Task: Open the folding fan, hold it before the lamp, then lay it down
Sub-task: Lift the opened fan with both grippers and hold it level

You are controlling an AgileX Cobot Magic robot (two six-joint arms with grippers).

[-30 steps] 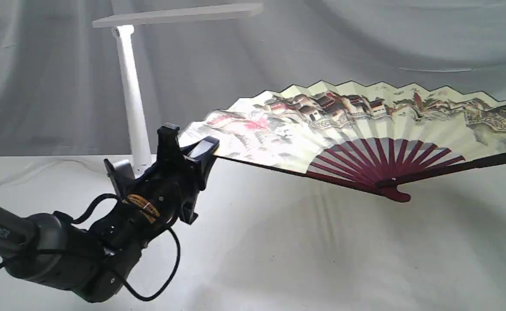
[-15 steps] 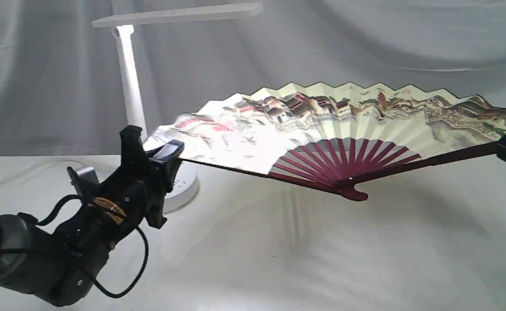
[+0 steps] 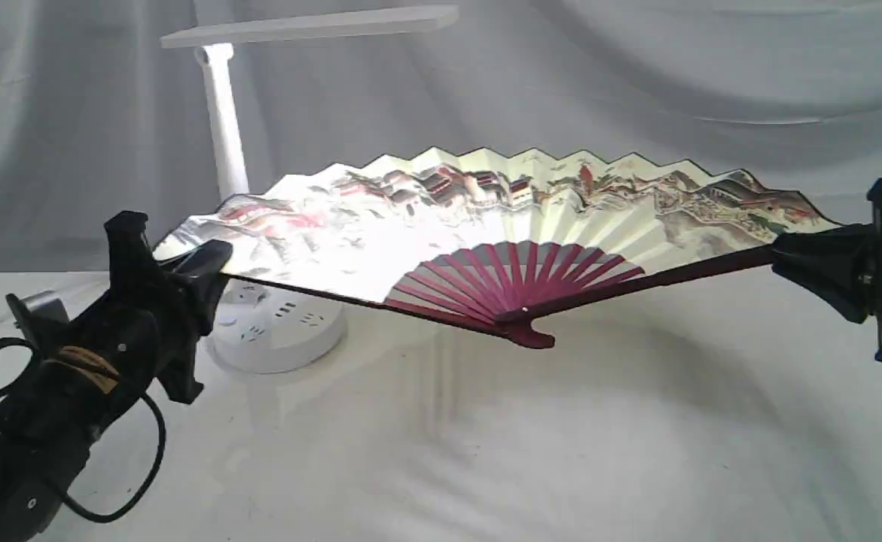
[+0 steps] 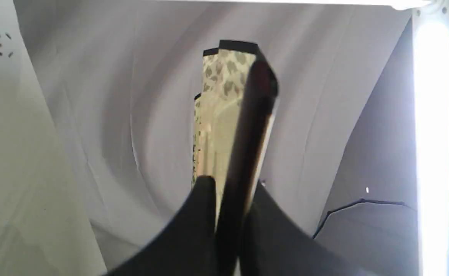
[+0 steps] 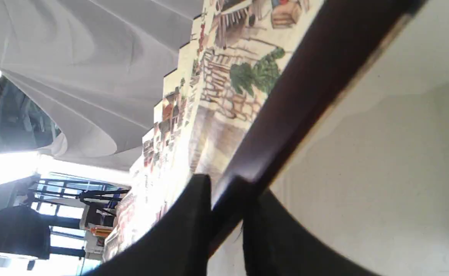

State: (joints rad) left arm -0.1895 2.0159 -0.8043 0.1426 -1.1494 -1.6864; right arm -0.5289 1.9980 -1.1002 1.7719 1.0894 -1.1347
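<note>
Two grippers carry the folding fan [image 3: 486, 226], one at each outer guard rib. The left gripper [image 3: 184, 260] has its jaws clamped on the dark left guard, and my left wrist view shows the rib pinched between the fingers [image 4: 201, 214]. The right gripper [image 3: 779, 252] is likewise closed on the right guard, near the frame's right edge. The fan is fully spread and held in front of the lamp [image 3: 224, 128], with its left leaf crossing the lower post and the back of the round base [image 3: 275, 339]. Its zigzag top edge is free and well below the lamp's bar head [image 3: 312, 26]. The pivot [image 3: 527, 335] is the lowest point. It hangs well clear of the table cloth [image 3: 486, 467]. Cloth in front of the fan is open, and the draped backdrop [image 3: 636, 75] stands behind.
</note>
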